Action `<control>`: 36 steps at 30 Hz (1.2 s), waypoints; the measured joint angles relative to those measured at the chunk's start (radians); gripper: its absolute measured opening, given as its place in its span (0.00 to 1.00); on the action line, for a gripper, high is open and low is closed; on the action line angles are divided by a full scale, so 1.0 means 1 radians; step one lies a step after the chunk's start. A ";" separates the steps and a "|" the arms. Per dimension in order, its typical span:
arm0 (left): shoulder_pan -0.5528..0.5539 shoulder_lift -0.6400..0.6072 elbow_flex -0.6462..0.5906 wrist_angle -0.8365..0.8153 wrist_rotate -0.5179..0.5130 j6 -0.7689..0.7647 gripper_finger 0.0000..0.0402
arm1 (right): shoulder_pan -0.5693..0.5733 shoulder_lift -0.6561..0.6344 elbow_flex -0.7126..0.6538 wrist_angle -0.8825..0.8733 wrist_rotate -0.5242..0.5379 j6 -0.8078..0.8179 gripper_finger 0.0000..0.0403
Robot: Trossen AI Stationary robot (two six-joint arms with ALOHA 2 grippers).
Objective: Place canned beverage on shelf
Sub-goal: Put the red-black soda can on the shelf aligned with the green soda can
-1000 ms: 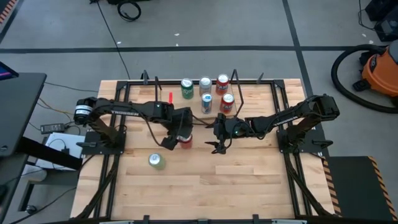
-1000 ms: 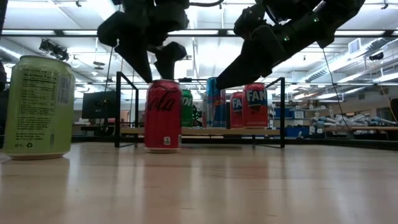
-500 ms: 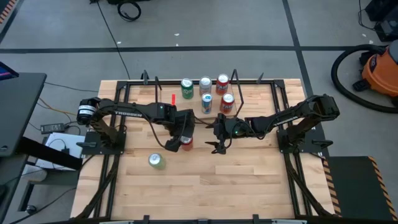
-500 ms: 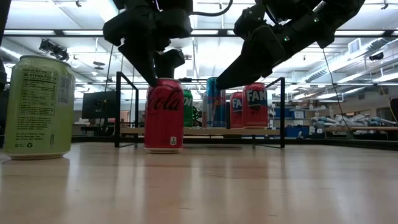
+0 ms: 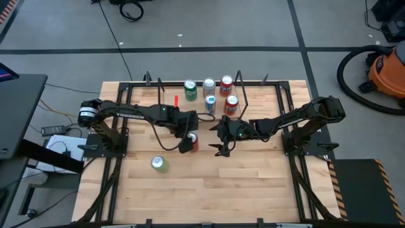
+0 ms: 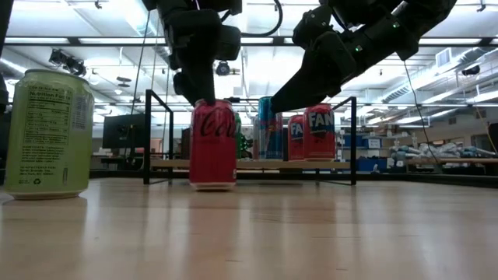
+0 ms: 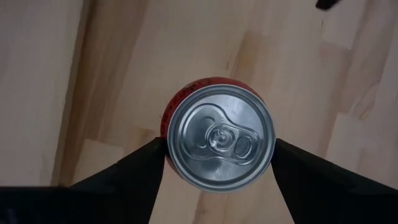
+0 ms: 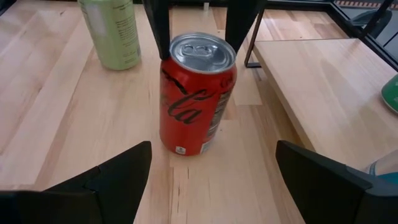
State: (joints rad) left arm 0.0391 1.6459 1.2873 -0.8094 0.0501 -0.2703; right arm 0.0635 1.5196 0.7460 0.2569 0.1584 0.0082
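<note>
Red can: a red cola can [image 5: 192, 142] is seen upright on the plank table [image 5: 253, 183], just in front of the shelf and not on it.
Left gripper: the left gripper [image 5: 188, 140] is positioned directly over the red cola can; its two dark fingers [image 7: 134, 168] are seen at either side of the can's top, touching or nearly touching it. Whether the can is clamped cannot be told.
Right gripper: the right gripper [image 5: 222, 151] is held just beside the red can, with its fingers [image 8: 118, 171] spread wide apart and nothing between them.
Shelf: the shelf [image 6: 264, 164] is seen behind the red can, with five cans [image 5: 209, 93] standing on it.
Green can: a pale green can [image 5: 159, 164] is seen upright on the table, well apart from the shelf, nearer the front edge.
</note>
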 joint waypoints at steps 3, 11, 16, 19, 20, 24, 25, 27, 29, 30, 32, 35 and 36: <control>0.000 0.000 -0.002 0.024 -0.003 -0.031 0.72 | 0.000 0.000 0.000 -0.001 0.000 0.000 0.88; -0.038 0.005 -0.005 0.048 0.000 0.027 0.83 | 0.000 0.000 0.000 -0.003 0.000 0.000 0.88; -0.043 0.005 -0.005 0.060 -0.001 0.054 0.90 | 0.000 0.000 0.000 -0.003 0.000 0.000 0.88; -0.043 0.005 -0.005 0.070 -0.001 0.069 0.91 | 0.000 0.000 0.000 -0.003 0.000 0.000 0.88; -0.043 0.005 -0.005 0.075 -0.003 0.083 0.92 | 0.000 0.000 0.000 -0.003 0.000 0.000 0.88; -0.044 0.007 -0.004 0.101 -0.011 0.111 0.92 | 0.000 0.000 0.000 -0.002 0.000 0.000 0.88; -0.044 0.011 -0.004 0.111 -0.011 0.118 0.92 | 0.000 0.000 0.000 -0.002 0.000 0.000 0.88; -0.048 0.017 -0.003 0.110 -0.013 0.127 0.92 | 0.000 0.000 0.000 -0.002 -0.001 0.000 0.88; -0.051 0.030 -0.003 0.121 -0.012 0.137 0.92 | 0.000 0.000 0.000 -0.003 -0.001 0.000 0.88; -0.053 0.035 -0.003 0.112 -0.011 0.141 0.92 | 0.000 0.000 0.000 -0.003 -0.001 0.000 0.88; -0.055 0.045 -0.003 0.114 -0.011 0.146 0.92 | 0.000 0.000 0.000 -0.003 -0.001 0.000 0.88; -0.057 0.062 -0.003 0.102 -0.011 0.147 0.92 | 0.000 0.000 -0.001 -0.003 -0.002 0.000 0.88; -0.057 0.067 -0.003 0.097 -0.010 0.147 0.92 | 0.000 0.000 -0.001 -0.004 -0.002 0.000 0.88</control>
State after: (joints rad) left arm -0.0177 1.7126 1.2842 -0.7120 0.0398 -0.1230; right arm 0.0639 1.5196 0.7452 0.2532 0.1562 0.0086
